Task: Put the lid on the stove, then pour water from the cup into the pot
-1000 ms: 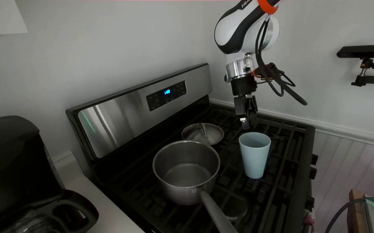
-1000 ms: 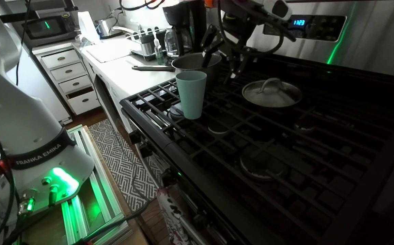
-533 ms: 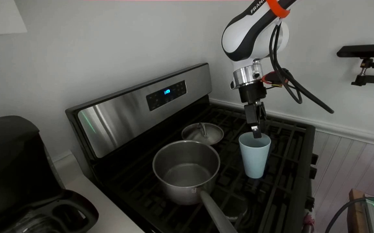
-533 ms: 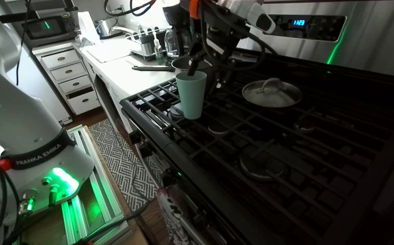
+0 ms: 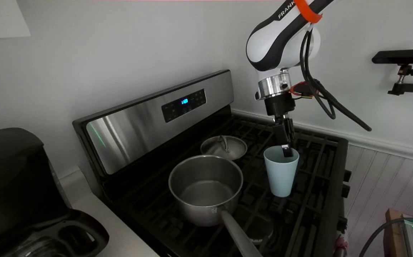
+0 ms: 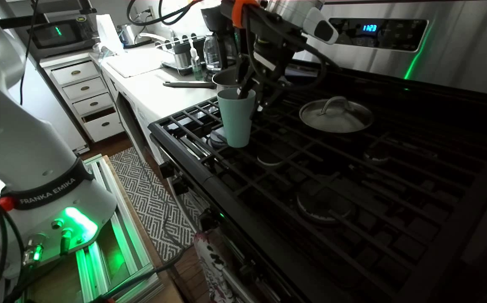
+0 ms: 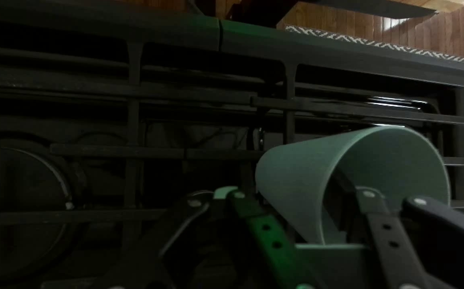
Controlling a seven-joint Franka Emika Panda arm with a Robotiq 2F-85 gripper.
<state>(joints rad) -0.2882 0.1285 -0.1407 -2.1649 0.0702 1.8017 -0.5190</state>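
The pale blue-green cup (image 5: 281, 178) stands upright on the black grates of the stove (image 6: 268, 189). My gripper (image 7: 290, 190) straddles its wall: one finger reaches inside the mouth, the other stays outside. In the wrist view a gap shows between the outer finger (image 7: 240, 204) and the cup (image 7: 292, 172), so the jaws are partly open. Whether the inner finger touches the wall, I cannot tell. The lid (image 6: 338, 120) lies knob up on the grates near the back panel. Beside it sits the steel pot (image 5: 206, 216), uncovered, handle pointing frontward. Water is hidden from every view.
A black coffee maker (image 5: 10, 178) stands on the white counter (image 5: 95, 210) beside the stove. Close behind the grates rises the steel back panel (image 5: 131, 132). A patterned towel (image 6: 214, 265) hangs at the stove's front.
My gripper has come down onto the cup's rim, one finger entering its mouth. In the last half second the jaws have narrowed. Cup, pot and lid have stayed in place.
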